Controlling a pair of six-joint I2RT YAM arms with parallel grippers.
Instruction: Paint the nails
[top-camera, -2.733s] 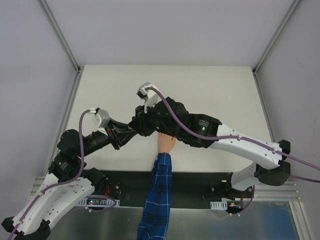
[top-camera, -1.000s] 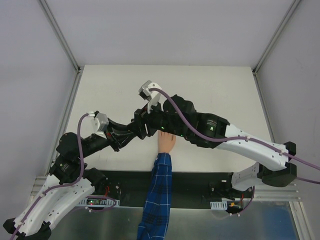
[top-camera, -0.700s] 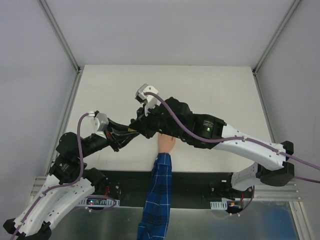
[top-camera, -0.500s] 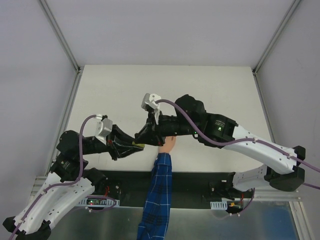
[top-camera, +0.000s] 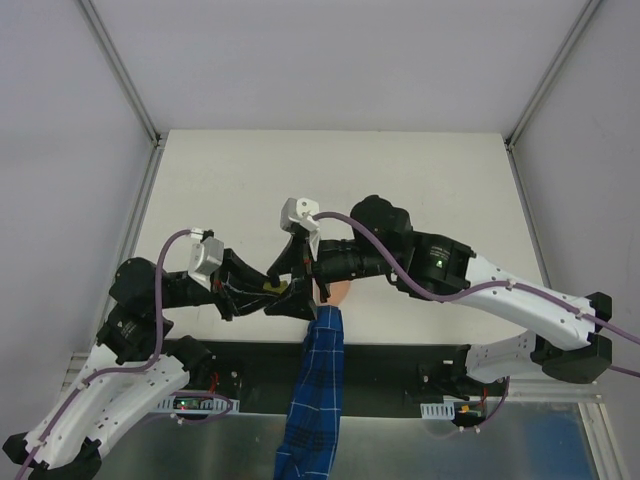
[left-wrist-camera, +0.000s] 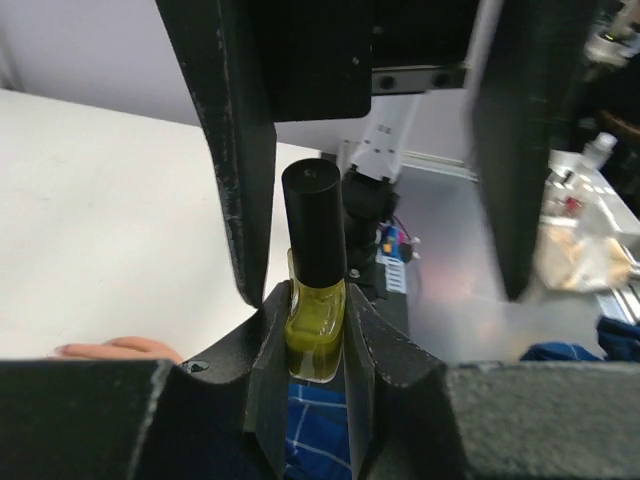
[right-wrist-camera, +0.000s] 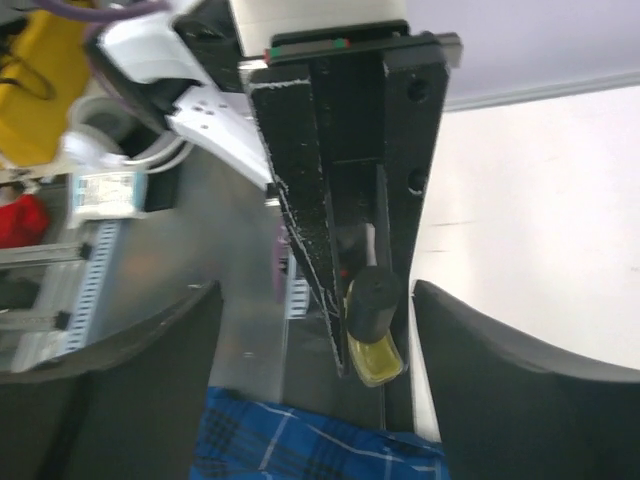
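Mannequin hand (top-camera: 337, 291) points up the table (top-camera: 450, 180) — left gripper (left-wrist-camera: 318, 335) clamps bottle (left-wrist-camera: 313, 225), right gripper (right-wrist-camera: 315, 290) gapes.

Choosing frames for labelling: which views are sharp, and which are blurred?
Top external: sharp, evenly lit, no glare. Left wrist: polish bottle crisp in the middle, right side of the picture smeared. Right wrist: soft all over, that bottle included.

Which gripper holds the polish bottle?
The left gripper, shut on the polish bottle; the right gripper stands open around its cap.
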